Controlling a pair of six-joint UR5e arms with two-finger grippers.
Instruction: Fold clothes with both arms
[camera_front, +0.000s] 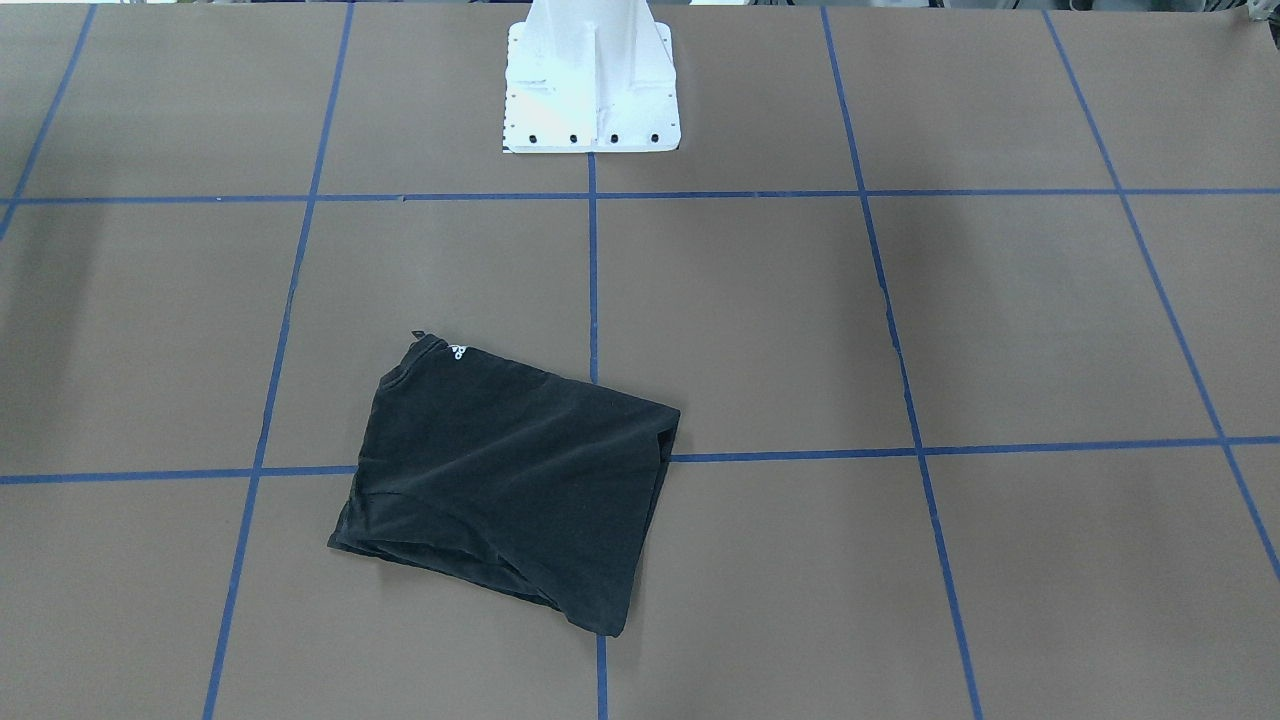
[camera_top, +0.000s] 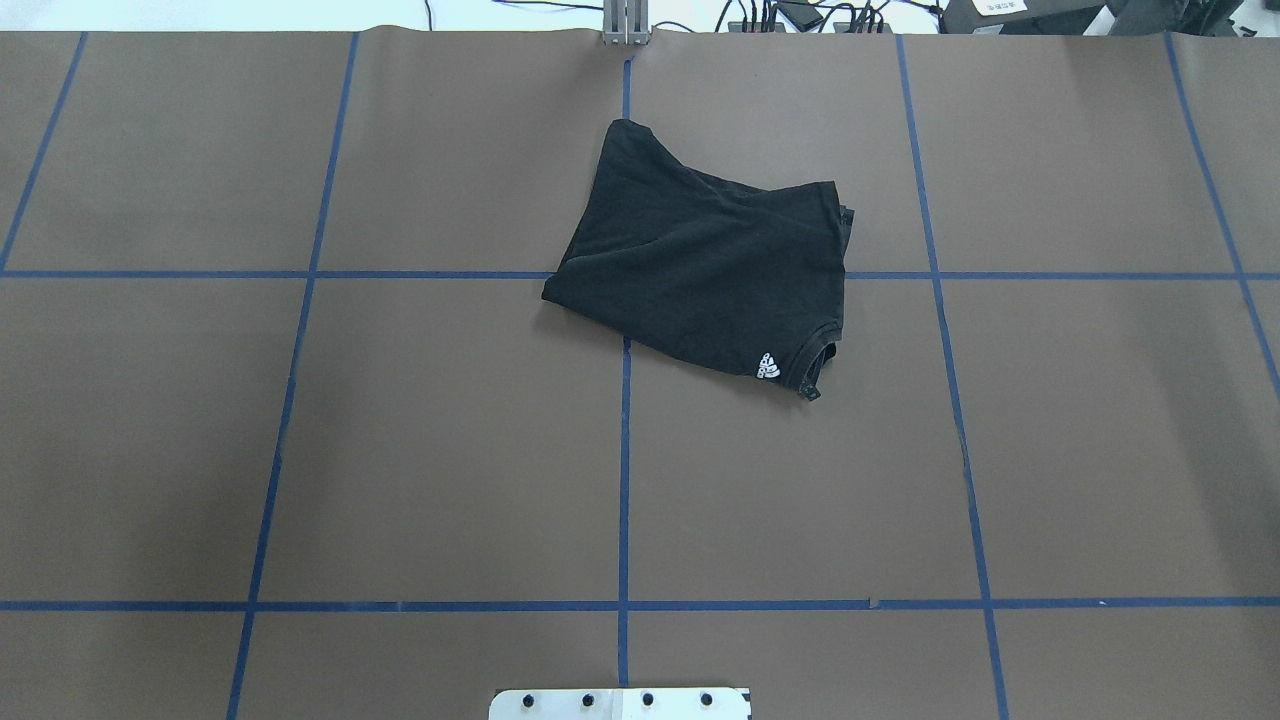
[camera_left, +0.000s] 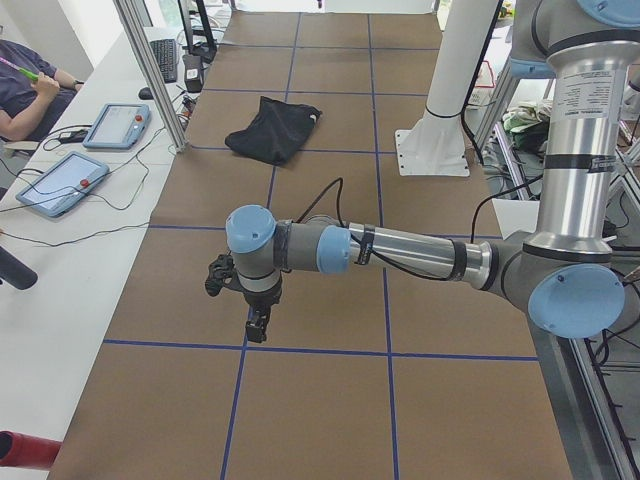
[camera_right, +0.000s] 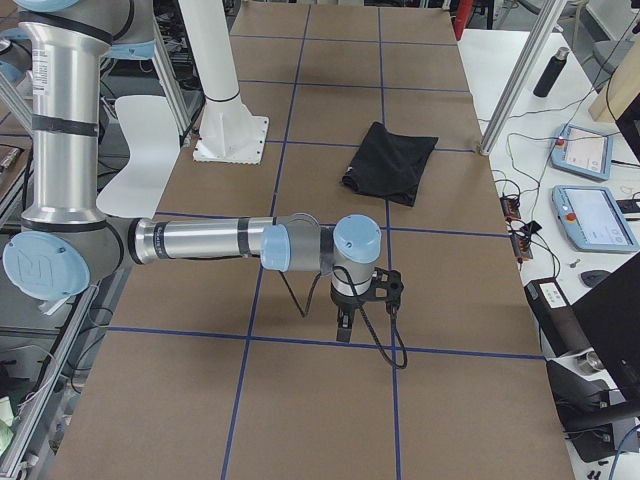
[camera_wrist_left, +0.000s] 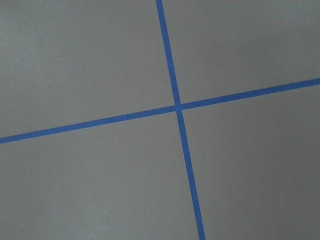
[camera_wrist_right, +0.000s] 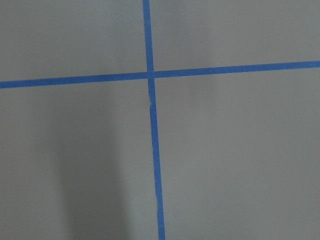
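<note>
I'm seeing a black T-shirt (camera_top: 700, 270) showing a white logo (camera_top: 767, 366), a brown surface (camera_top: 430, 440) carrying a blue tape grid (camera_top: 623, 480), and a silver-grey left arm (camera_left: 410, 252) and right arm (camera_right: 200, 240) wearing light blue joint caps (camera_left: 250, 232).

Folded T-shirt (camera_top: 705, 275) on taped brown table (camera_top: 400, 450)

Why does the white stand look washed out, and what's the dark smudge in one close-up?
Front-facing view: the white bolted metal pedestal is overexposed, its ribs nearly lost in glare. Right wrist view: the smudge is a soft shadow on the brown taped table, lower left; its source is out of frame. Left wrist view: evenly lit.
</note>
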